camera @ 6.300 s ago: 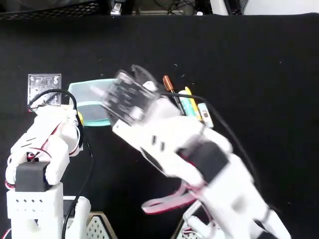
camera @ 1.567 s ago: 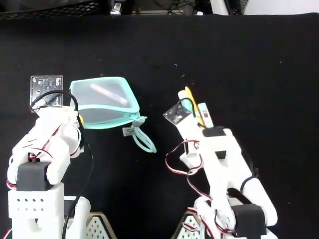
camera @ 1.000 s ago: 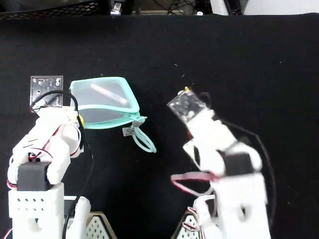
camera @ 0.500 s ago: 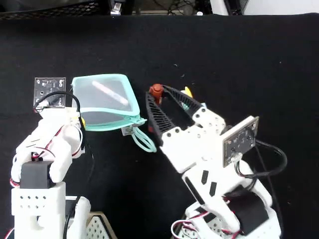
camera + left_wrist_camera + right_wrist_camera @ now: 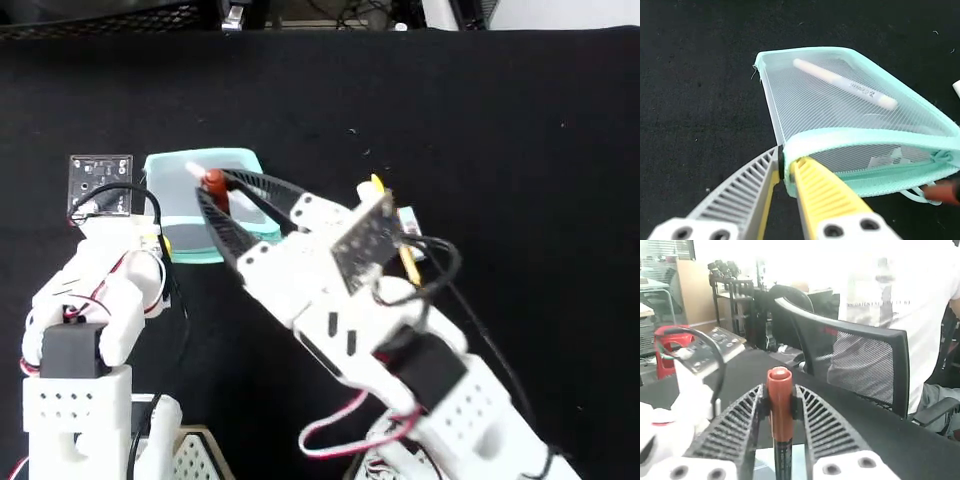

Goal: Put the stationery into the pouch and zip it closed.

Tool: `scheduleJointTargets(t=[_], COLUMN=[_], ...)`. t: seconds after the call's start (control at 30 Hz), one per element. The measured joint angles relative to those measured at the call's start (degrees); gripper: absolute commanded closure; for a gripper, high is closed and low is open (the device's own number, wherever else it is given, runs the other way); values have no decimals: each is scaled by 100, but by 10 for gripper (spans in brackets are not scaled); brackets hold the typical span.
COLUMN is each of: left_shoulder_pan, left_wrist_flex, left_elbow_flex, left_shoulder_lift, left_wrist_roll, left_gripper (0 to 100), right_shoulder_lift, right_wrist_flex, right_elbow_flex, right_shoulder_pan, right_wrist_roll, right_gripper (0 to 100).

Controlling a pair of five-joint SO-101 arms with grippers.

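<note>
Right pincer (image 5: 779, 399) was clamped tight on the red-capped pen (image 5: 779, 382); the pen stood upright between the black ribbed fingers, cap poking out past the tips; seen from above, that right pincer (image 5: 214, 190) hung over the teal mesh pouch (image 5: 180, 208), pen and all; my left pincer (image 5: 785, 169) was pinched together on the pouch's rim, grey finger on one side, yellow on the other; a white pen (image 5: 845, 85) lay inside the pouch, beyond those tips; a yellow pen (image 5: 377, 184) and a white piece (image 5: 409, 217) lay on the black table (image 5: 500, 120) beside my right arm, apart from the pouch.
</note>
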Motion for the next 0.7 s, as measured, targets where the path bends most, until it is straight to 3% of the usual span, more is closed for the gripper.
scheduleJointTargets(t=[0.53, 0.7], left_shoulder_pan=[9, 18], left_wrist_flex=[519, 519], left_elbow_flex=[-316, -316], left_shoulder_lift=[35, 44], left_wrist_roll=[0, 0], left_gripper=[970, 970], right_shoulder_lift=[334, 290], right_wrist_flex=[-1345, -1477], right_elbow_flex=[1354, 1574], right_shoulder_pan=[404, 431], right_wrist_roll=[26, 343], right_gripper=[986, 986])
